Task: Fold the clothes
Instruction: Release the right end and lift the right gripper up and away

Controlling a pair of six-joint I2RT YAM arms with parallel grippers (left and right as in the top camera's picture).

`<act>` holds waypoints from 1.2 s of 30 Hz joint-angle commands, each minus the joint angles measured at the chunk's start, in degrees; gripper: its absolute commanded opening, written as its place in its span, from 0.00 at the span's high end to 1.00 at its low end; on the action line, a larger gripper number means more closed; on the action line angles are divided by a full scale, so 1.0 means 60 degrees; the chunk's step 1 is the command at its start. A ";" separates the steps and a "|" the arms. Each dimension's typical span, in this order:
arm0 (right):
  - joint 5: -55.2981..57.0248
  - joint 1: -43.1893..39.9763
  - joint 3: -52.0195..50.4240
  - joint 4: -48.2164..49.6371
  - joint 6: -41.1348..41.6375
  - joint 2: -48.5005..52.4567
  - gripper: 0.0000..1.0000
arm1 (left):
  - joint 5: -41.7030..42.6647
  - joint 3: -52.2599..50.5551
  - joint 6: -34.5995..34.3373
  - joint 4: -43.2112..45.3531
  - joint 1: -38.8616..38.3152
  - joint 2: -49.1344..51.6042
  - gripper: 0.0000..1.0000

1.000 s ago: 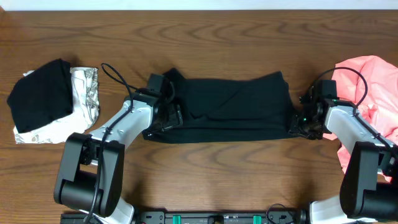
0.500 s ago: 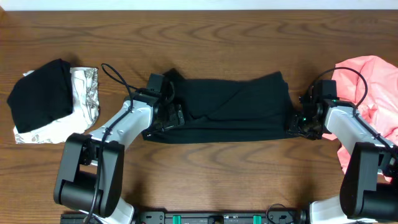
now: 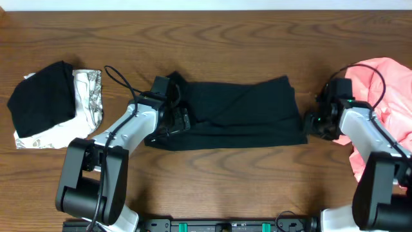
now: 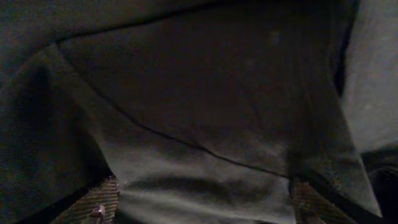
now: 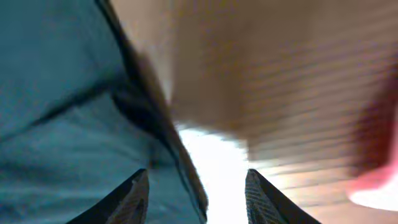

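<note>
The black T-shirt (image 3: 238,113) lies part-folded as a wide band on the bench (image 3: 225,38). Well to its left a folded black garment (image 3: 42,96) rests on a white-grey patterned one (image 3: 90,96). To its right lies a loose salmon-pink one (image 3: 386,84).

Handling, as judged: light, limp, apt to slide and crease. It is best pinched through both layers at the end corners.

The left tool (image 3: 181,121) is at the shirt's left end, its fingers (image 4: 102,199) spread wide over cloth, gripping nothing. The right tool (image 3: 311,124), just off the shirt's right edge, is part open and empty.

No brand, label or writing is legible.
</note>
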 commanded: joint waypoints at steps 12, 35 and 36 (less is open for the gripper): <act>0.0382 -0.0062 0.0892 0.0036 -0.0055 -0.2510 0.02 | -0.0474 -0.0470 -0.0087 -0.0226 0.0160 0.0452 0.09; -0.2473 -0.0040 0.4834 -0.0922 -0.2320 0.0612 0.26 | -0.0470 -0.0470 -0.0087 -0.0226 0.0157 0.0452 0.09; -0.2510 -0.0036 0.5424 -0.1228 -0.2430 0.1060 0.26 | -0.0470 -0.0470 -0.0087 -0.0226 0.0157 0.0452 0.09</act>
